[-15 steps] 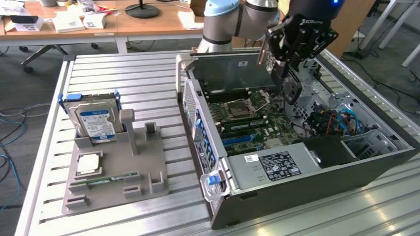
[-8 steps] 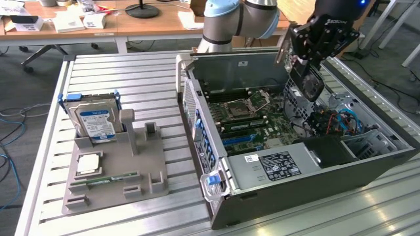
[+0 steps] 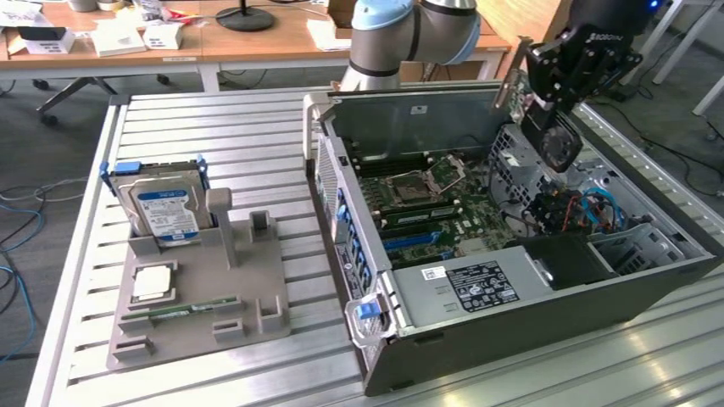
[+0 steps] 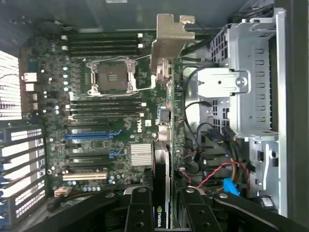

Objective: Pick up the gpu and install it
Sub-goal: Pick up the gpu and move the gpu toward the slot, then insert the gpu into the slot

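Wooden desks [image 3: 260,42] line the room behind a ribbed metal table [image 3: 226,119], where an open computer case [image 3: 509,339] lies on its side with its motherboard [image 4: 116,96] exposed. At the exterior view's left, well apart from the case, a grey stand [image 3: 192,297] carries a hard drive [image 3: 164,208] and a RAM stick [image 3: 181,309]. The robot arm's jaws are clamped on the gpu [image 3: 557,140], which hangs edge-down above the case's open side. It is clear of the walls, over the border between the motherboard and the drive cage [image 4: 251,87], and not seated in a slot.
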Robot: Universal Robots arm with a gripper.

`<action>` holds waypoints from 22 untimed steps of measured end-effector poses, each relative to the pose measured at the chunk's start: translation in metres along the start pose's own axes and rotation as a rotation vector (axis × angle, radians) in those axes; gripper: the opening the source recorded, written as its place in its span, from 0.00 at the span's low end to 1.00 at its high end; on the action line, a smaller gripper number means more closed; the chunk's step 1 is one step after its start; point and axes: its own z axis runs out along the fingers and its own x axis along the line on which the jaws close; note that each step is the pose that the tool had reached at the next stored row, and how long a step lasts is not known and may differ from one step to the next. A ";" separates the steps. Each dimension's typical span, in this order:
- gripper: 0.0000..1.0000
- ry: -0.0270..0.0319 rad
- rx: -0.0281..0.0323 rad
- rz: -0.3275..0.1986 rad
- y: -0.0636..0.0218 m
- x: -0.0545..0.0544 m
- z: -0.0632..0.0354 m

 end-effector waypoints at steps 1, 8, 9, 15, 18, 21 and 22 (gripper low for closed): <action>0.27 0.0001 -0.0001 0.000 0.0002 -0.003 0.0001; 0.27 0.0001 -0.0001 0.000 0.0011 -0.018 0.0005; 0.27 0.0001 0.0000 0.000 0.0013 -0.020 0.0005; 0.27 0.0001 -0.0001 0.000 0.0015 -0.024 0.0007; 0.27 0.0001 0.0000 0.000 0.0016 -0.024 0.0006; 0.27 0.0001 0.0000 0.000 0.0016 -0.024 0.0006; 0.27 0.0001 -0.0001 0.000 0.0016 -0.024 0.0007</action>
